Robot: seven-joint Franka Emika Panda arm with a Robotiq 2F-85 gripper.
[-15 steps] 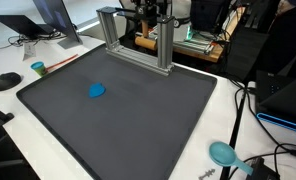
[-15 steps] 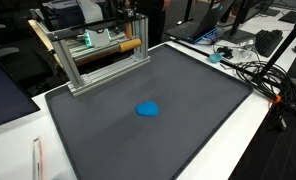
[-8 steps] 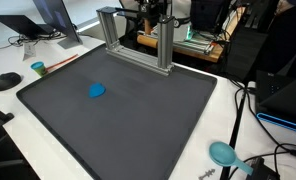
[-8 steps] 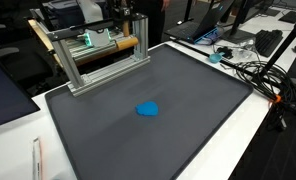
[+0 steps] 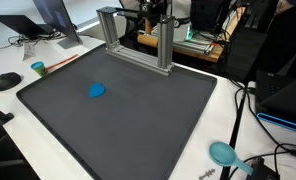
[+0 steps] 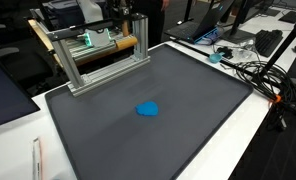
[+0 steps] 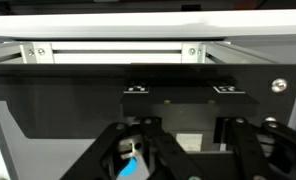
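The gripper (image 7: 180,158) is at the far end of the bench, close against the aluminium frame (image 7: 113,50), and the wrist view looks straight into that frame. Only the gripper's dark finger linkages show along the bottom edge of the wrist view. The tips are cut off, so I cannot tell whether the pincer stands wide, narrow or closed on anything. A small bright blue shape sits among the linkages, too unclear to identify. A black panel (image 7: 68,100) spans the frame just ahead of the gripper, with the frame's light rail above it. In an exterior view the arm (image 5: 154,9) appears as a dark mass behind the frame's top bar, too dim for detail. The frame stands upright at the back edge of the dark mat (image 5: 128,125), and a wooden roller (image 6: 123,44) hangs level by its handle there, below the gripper. A blue piece (image 5: 96,91) lies flat on the mat by itself, well apart from the frame and the gripper. The mat rests on a white table (image 5: 220,105). Off the mat, a teal scoop (image 5: 223,152) sits near one table corner and a green cup (image 5: 38,68) near another. Cables (image 6: 250,70) trail along the table's edge.
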